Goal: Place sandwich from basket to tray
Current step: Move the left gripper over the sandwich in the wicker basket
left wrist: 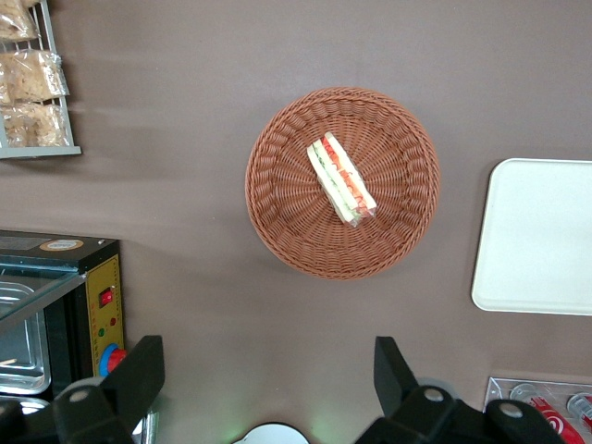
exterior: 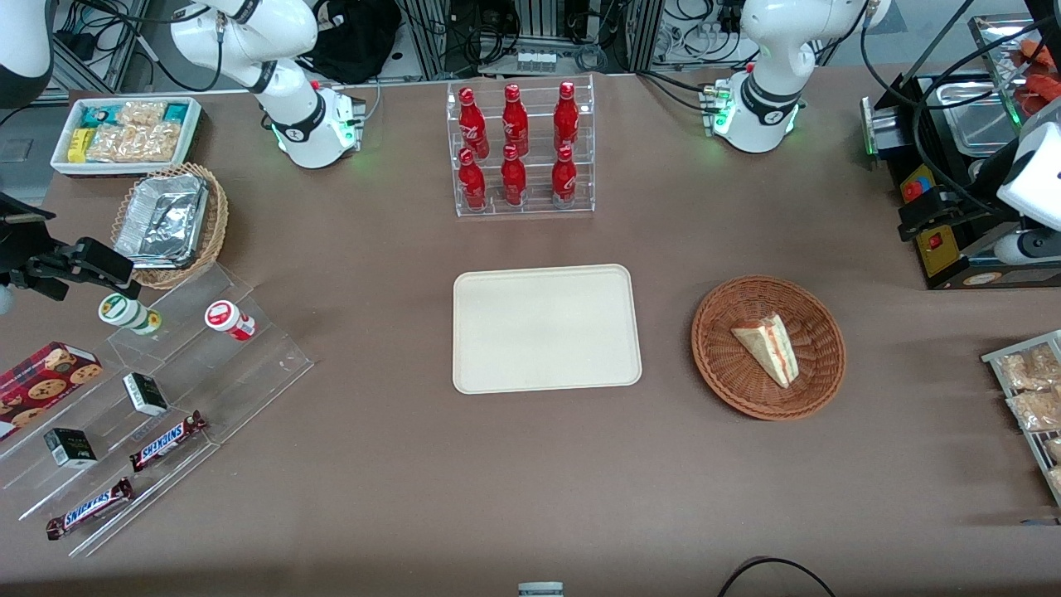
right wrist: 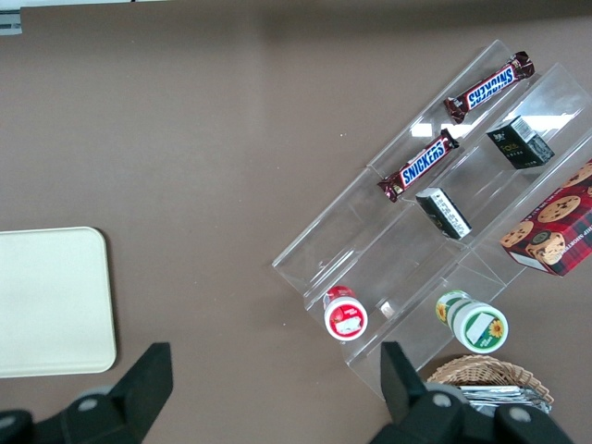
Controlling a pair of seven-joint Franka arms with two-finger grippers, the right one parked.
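Approach step: jaws [left wrist: 264, 384] wide open, empty, hovering high above basket [left wrist: 277, 222]; next, descend onto sandwich [left wrist: 341, 178] at basket's centre.

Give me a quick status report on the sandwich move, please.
Gripper open, high above basket. Sandwich lying in basket, untouched. Tray bare, nothing between.

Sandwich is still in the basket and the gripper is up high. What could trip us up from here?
The open gripper hangs high above the basket. The sandwich lies at a slant to the fingers, so a straight descent may pinch its corners and squash the soft bread. The light basket might lift with it.
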